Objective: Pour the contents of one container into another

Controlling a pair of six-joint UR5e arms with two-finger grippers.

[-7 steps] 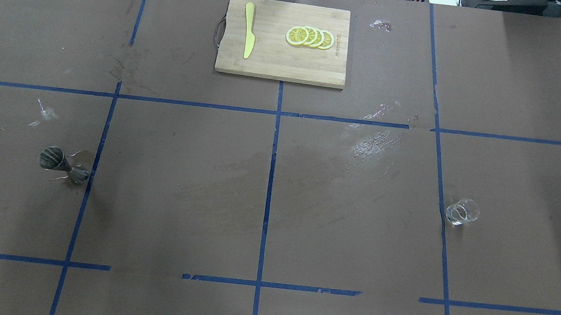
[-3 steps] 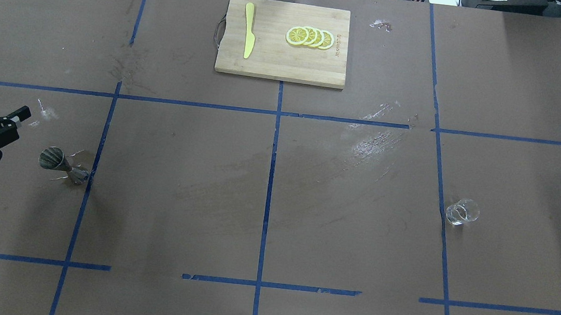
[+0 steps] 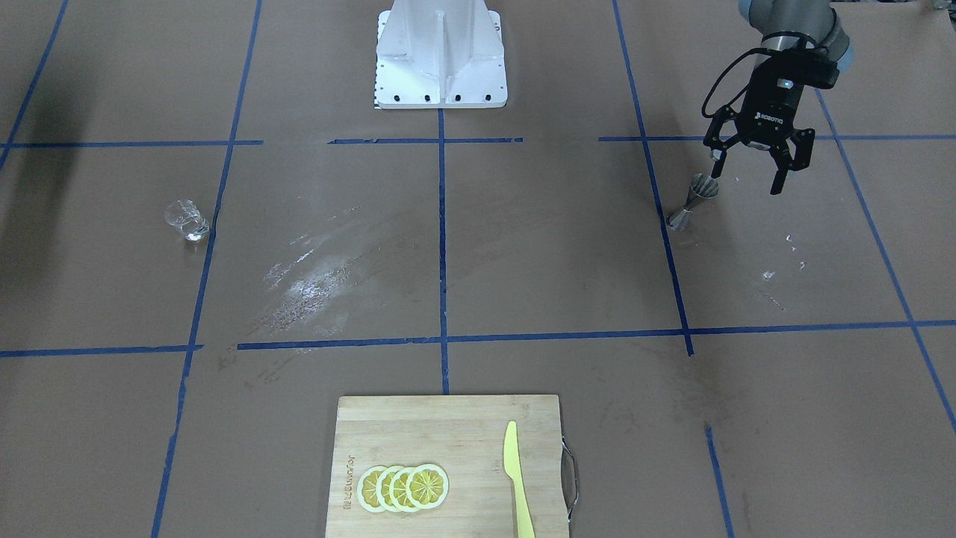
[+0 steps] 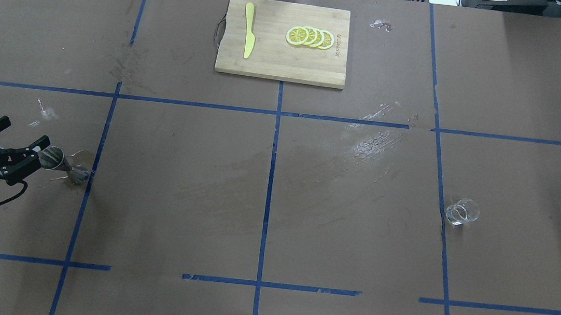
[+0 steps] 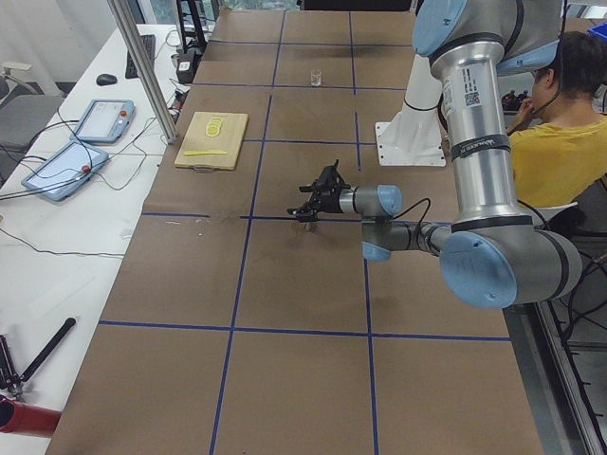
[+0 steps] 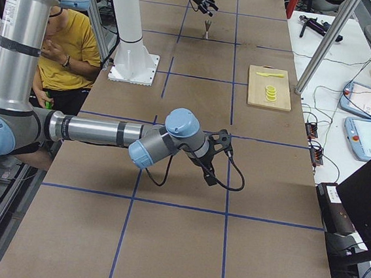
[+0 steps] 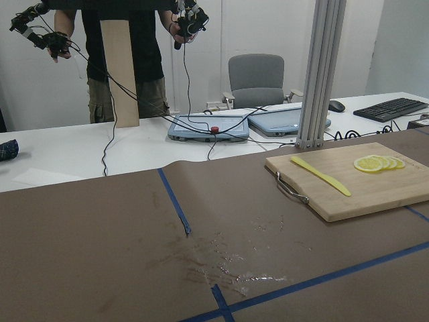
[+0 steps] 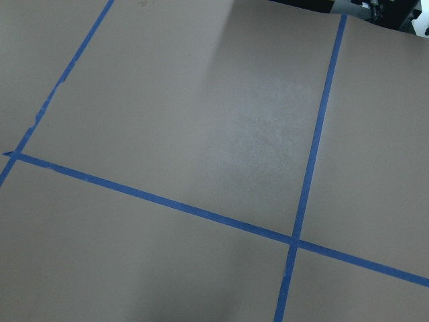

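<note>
The grey steel jigger (image 4: pixel 63 166) (image 3: pixel 693 200) stands upright on the brown table at the robot's left side. My left gripper (image 4: pixel 24 132) (image 3: pixel 747 173) hovers open just beside and above it, one fingertip (image 4: pixel 44 142) close to the jigger's upper rim, nothing between the jaws. Far across the table, at the robot's right, sits the small clear glass beaker (image 4: pixel 461 212) (image 3: pixel 187 220), upright and alone. My right gripper (image 6: pixel 210 168) shows only in the exterior right view, low over the table far from the beaker; it is open.
A wooden cutting board (image 4: pixel 270 60) lies at the far middle with a yellow knife (image 4: pixel 248 29) and lemon slices (image 4: pixel 310 37). The robot's base plate (image 3: pixel 441 52) is at the near middle. A seated person (image 6: pixel 68 55) is behind the robot.
My left gripper has come in from the left edge and moved nearer the robot, ending right beside the jigger. It stays open. Jigger and beaker have not moved.
</note>
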